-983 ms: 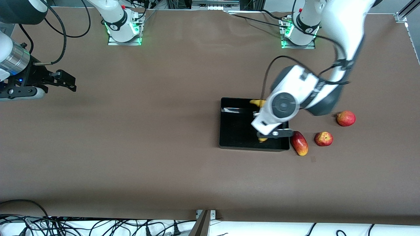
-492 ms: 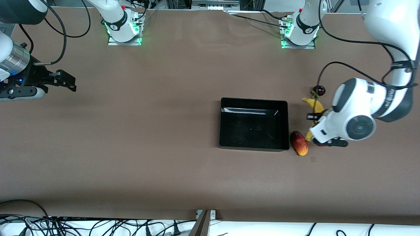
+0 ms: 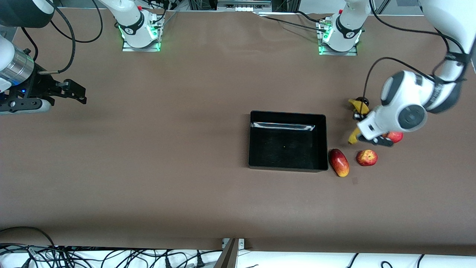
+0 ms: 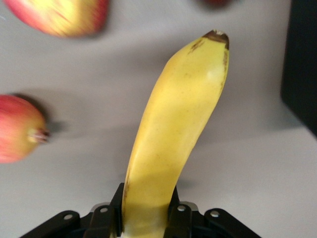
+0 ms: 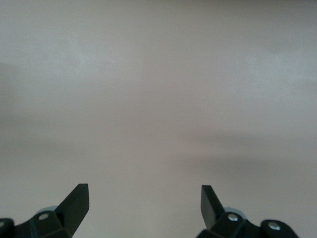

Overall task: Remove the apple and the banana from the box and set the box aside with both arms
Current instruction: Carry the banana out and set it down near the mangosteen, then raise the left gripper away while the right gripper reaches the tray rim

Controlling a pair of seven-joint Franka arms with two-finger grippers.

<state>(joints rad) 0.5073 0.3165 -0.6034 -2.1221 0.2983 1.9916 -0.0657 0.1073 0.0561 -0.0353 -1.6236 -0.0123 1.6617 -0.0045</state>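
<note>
My left gripper [image 3: 366, 125] is shut on the long yellow banana [image 3: 358, 108] and holds it above the table, beside the black tray [image 3: 286, 147] toward the left arm's end. In the left wrist view the banana [image 4: 178, 134] sticks out from between the shut fingers of the left gripper [image 4: 146, 218]. The tray is empty. The small red apple [image 3: 367, 157] with yellow streaks lies on the table nearer the front camera than the gripper; it also shows in the left wrist view [image 4: 59, 15]. My right gripper [image 3: 76, 93] is open and empty and waits at the right arm's end [image 5: 143, 198].
An oblong red-yellow mango [image 3: 339, 162] lies against the tray's corner. A rounder red fruit with a nub [image 3: 396, 137] sits partly hidden under the left gripper and shows in the left wrist view [image 4: 17, 129]. A small dark round object [image 3: 362, 100] lies by the banana's upper end.
My left gripper has carried the banana from over the tray out toward the left arm's end, then a little toward the bases. The apple shows again. The right arm has not moved.
</note>
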